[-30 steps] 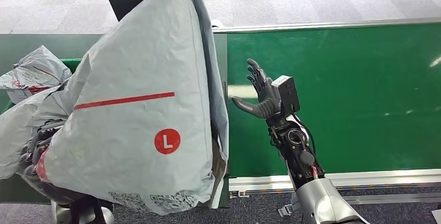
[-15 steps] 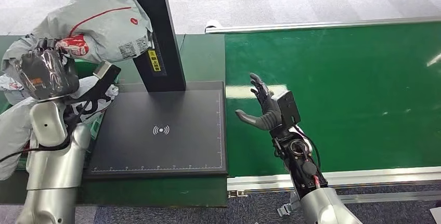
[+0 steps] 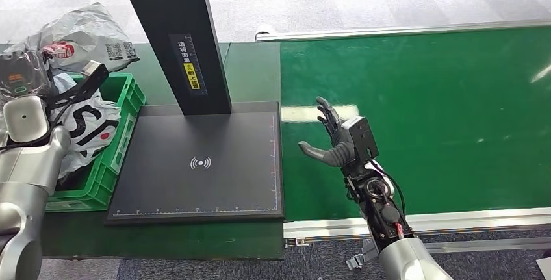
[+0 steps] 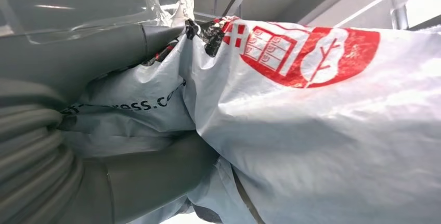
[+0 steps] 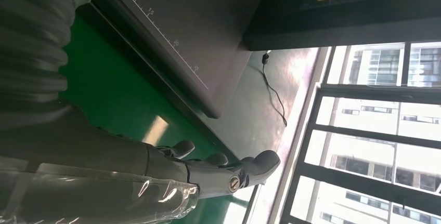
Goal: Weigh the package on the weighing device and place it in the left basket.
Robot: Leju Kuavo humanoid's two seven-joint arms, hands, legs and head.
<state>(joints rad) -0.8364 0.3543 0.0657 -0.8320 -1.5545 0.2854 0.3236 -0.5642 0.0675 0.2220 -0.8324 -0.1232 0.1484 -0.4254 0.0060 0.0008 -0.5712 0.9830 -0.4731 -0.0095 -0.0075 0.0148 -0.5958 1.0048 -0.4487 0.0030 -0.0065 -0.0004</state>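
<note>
Green basket (image 3: 123,108), left hand (image 3: 23,75) gripping package (image 3: 84,33) – right hand (image 3: 333,143) spread

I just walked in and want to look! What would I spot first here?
Probably the big green belt filling the right side, with the robot's right hand open above it. Next, the black scale in the middle, and the left hand holding a grey package over the green basket.

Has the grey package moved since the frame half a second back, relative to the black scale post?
Yes. The grey package, held by the left hand, has shifted left, away from the black post, and now hangs over the green basket.
</note>
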